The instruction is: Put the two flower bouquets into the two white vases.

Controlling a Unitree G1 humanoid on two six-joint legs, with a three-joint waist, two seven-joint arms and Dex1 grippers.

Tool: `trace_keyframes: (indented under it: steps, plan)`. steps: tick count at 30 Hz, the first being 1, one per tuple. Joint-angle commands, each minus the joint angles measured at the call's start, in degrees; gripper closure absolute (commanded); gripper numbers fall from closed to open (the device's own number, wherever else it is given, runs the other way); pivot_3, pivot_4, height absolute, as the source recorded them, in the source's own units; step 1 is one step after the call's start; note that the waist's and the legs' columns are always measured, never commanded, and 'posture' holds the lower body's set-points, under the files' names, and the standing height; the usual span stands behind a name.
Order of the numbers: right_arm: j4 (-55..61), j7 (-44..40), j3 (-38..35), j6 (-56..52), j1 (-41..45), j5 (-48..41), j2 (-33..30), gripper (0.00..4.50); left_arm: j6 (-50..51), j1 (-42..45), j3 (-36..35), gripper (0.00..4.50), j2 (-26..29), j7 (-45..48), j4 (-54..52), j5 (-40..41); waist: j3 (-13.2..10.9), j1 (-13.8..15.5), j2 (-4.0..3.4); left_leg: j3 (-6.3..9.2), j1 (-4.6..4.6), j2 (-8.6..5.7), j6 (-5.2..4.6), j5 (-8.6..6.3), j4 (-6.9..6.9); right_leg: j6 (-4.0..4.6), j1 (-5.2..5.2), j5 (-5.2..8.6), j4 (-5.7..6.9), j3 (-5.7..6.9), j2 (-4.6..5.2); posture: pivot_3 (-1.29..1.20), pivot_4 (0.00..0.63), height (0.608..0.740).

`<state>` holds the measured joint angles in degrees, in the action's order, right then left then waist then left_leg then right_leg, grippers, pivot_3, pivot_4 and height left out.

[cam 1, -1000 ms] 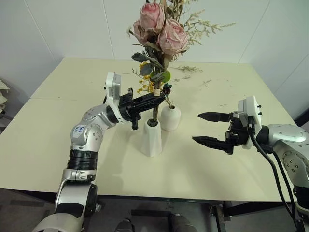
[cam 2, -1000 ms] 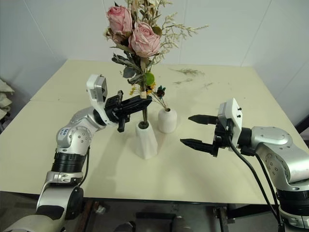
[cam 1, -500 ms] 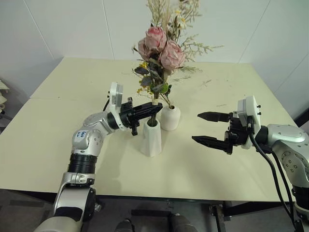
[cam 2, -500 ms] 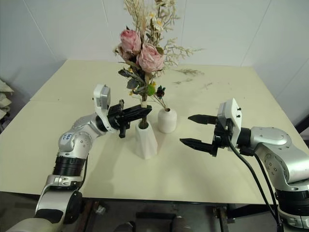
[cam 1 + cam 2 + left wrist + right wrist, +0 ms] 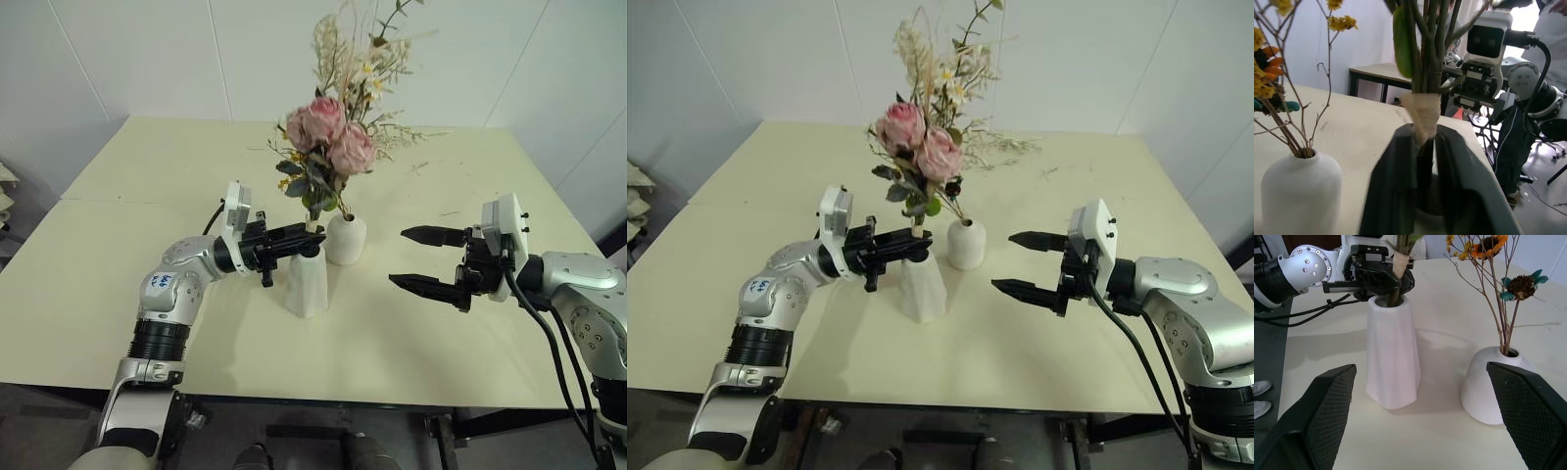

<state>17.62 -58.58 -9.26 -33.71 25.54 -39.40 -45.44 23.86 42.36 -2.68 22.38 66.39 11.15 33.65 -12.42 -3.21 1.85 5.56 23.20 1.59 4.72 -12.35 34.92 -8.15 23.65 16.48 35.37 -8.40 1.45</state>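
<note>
Two matte white ceramic vases (image 5: 307,280) mid cream desk (image 5: 118,294), wide margins. Two bouquets: pink-rose bouquet (image 5: 328,147), yellow-flower bouquet (image 5: 1488,264). Left tool (image 5: 299,238) loosely round rose stems; right tool (image 5: 416,259) wide open, empty.

I count two white vases on the counter (image 5: 118,245): one taller cone vase (image 5: 307,282) and one shorter rounded vase (image 5: 345,239). There are two bouquets: one rose bouquet (image 5: 328,147) with two pink roses that I can make out, and one thin yellow bouquet (image 5: 1488,279). I have two claws over the counter, my left claw (image 5: 306,239) and my right claw (image 5: 411,259).
</note>
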Motion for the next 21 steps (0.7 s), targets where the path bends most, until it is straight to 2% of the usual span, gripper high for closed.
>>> trace_keyframes:
  steps: [1, 9, 19, 21]
  plan:
    - [1.1, -0.1, -0.9, 1.0, 0.1, -0.3, -0.2, 0.00, 1.1, -0.7, 0.4, 2.61, 1.5, 0.8, -2.9, 0.2, 0.0, 0.0, 0.00, 0.00, 0.00, 0.00, 0.00, 0.00, 0.00, 0.01, 0.00, 0.00, 0.00, 0.00, 0.00, 0.00, 0.150, 0.740]
    - [0.9, -0.3, -0.9, 1.1, 0.3, -0.1, -0.5, 0.00, 0.9, -0.3, 0.3, 0.12, 3.9, 1.7, -3.7, -0.3, 0.0, 0.0, 0.00, -0.01, 0.00, 0.00, 0.00, 0.00, 0.01, 0.04, 0.01, 0.02, 0.00, -0.01, 0.00, 0.00, 0.150, 0.740]
    - [0.6, -0.9, -1.0, 0.9, 0.1, 0.3, -0.9, 0.00, -0.3, 2.6, -1.9, 0.02, 7.9, 3.4, -5.3, 1.1, 0.0, -0.1, -0.02, -0.01, 0.01, 0.01, 0.00, -0.04, -0.02, 0.02, 0.01, 0.03, -0.04, -0.01, 0.00, 0.00, 0.150, 0.740]
    - [0.6, -1.0, -1.5, 0.8, -0.2, 0.4, -1.4, 0.00, -0.2, 2.6, -3.0, 0.02, 10.5, 4.0, -5.1, 0.8, 0.0, -0.1, -0.02, -0.02, 0.00, 0.02, 0.00, -0.06, -0.04, 0.02, 0.01, 0.03, -0.03, 0.00, 0.00, 0.00, 0.150, 0.740]
